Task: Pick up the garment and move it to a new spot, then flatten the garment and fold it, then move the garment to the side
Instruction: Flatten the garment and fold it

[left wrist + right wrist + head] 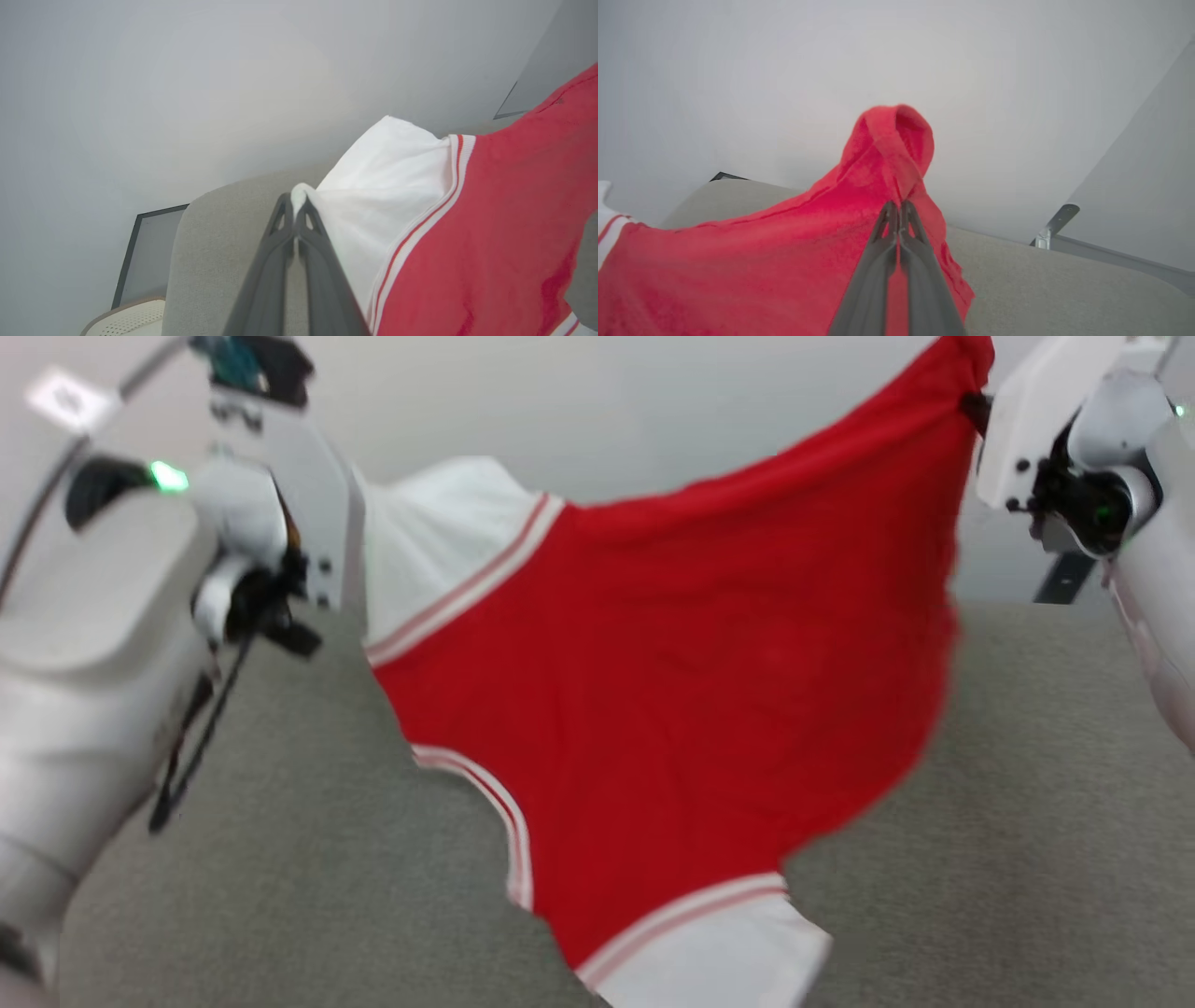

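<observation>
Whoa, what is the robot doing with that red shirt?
The robot is holding the red shirt up in the air with both arms. Its left pincer is pinched shut on the edge of a white sleeve, and its right pincer is pinched shut on a bunched red corner. The shirt hangs spread out between them, above the grey surface, not laid flat or folded yet.

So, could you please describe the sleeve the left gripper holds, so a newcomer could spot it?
Above the grey surface, the red garment hangs stretched between the left gripper and the right gripper. The sleeve is the white one pinched at the left gripper's tips; the other white sleeve dangles free at the bottom.
</observation>
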### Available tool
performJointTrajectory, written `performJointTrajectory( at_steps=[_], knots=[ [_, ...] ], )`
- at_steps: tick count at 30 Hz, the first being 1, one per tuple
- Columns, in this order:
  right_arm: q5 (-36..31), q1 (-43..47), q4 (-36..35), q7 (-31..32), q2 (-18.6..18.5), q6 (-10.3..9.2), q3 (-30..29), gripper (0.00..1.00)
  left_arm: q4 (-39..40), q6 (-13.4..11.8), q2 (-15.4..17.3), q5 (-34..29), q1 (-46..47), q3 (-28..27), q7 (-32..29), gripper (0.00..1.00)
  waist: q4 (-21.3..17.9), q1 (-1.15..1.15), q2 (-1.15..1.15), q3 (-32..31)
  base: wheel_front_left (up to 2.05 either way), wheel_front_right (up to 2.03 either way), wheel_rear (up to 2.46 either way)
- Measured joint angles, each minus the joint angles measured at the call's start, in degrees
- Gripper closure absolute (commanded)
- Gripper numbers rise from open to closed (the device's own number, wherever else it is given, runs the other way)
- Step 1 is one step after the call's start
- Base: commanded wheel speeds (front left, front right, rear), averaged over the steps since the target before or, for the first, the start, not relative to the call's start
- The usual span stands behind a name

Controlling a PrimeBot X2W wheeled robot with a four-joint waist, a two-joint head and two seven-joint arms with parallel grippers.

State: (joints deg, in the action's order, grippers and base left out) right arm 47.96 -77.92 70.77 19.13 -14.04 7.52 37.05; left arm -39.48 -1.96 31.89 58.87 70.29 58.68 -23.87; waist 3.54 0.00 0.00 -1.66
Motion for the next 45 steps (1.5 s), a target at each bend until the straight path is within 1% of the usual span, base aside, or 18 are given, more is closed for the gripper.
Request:
performJointTrajectory(
  at_steps=[2,8,12,15,20,25,30,34,38,42,45],
  knots=[
    [-0.37,-1.14,1.07,-0.65,0.92,0.0,-0.36,1.0,-2.89,0.48,-1.12,-0.52,2.71,-0.11,-0.32,1.0,-0.92,0.0,0.0,-0.21,0.0,0.0,0.0],
    [-3.56,-4.64,2.74,-3.14,3.32,0.0,-0.44,1.0,-11.18,0.27,-5.3,-1.35,11.04,-1.36,0.87,1.0,-3.47,0.0,0.0,-0.75,0.0,0.0,0.0],
    [-6.3,-6.48,3.09,-5.02,4.74,0.0,-1.03,1.0,-15.93,0.21,-8.46,-1.92,14.96,-1.7,2.23,1.0,-4.88,0.0,0.0,-1.11,0.0,0.0,0.0],
    [-8.27,-6.69,3.13,-5.63,5.37,0.0,-2.14,1.0,-19.54,0.4,-10.32,-2.02,17.07,-1.99,3.8,1.0,-5.71,0.0,0.0,-1.46,0.0,0.0,0.0],
    [-12.29,-8.03,3.14,-8.42,6.76,0.0,-4.89,1.0,-24.73,0.33,-12.71,-2.99,20.37,-2.27,8.5,1.0,-6.73,0.0,0.0,-2.23,0.0,0.0,0.0],
    [-16.48,-8.89,3.13,-10.45,7.06,0.0,-8.49,1.0,-28.54,0.23,-13.61,-3.34,23.59,-3.02,12.8,1.0,-7.63,0.0,0.0,-2.8,0.0,0.0,0.0],
    [-19.68,-8.89,3.13,-10.01,7.26,0.0,-12.45,1.0,-31.12,1.23,-13.66,-3.28,25.34,-3.24,14.29,1.0,-8.29,0.0,0.0,-2.35,0.0,0.0,0.0],
    [-21.74,-8.87,3.15,-8.95,7.33,0.0,-15.22,1.0,-32.07,1.98,-13.82,-3.54,26.29,-2.97,15.32,1.0,-8.6,0.0,0.0,-1.19,0.0,0.0,0.0],
    [-24.04,-8.92,3.15,-8.96,7.81,0.0,-17.8,1.0,-32.74,2.03,-14.08,-3.99,27.28,-2.54,16.3,1.0,-8.94,0.0,0.0,0.44,0.0,0.0,0.0],
    [-25.94,-9.09,3.15,-9.91,8.18,0.0,-20.09,1.0,-33.19,2.02,-14.59,-4.41,28.25,-2.3,17.82,1.0,-9.27,0.0,0.0,2.32,0.0,0.0,0.0],
    [-27.5,-9.51,3.22,-11.74,8.47,0.0,-21.71,1.0,-33.41,2.02,-14.71,-5.01,29.61,-1.88,18.71,1.0,-9.56,0.0,0.0,3.93,0.0,0.0,0.0]
  ],
)
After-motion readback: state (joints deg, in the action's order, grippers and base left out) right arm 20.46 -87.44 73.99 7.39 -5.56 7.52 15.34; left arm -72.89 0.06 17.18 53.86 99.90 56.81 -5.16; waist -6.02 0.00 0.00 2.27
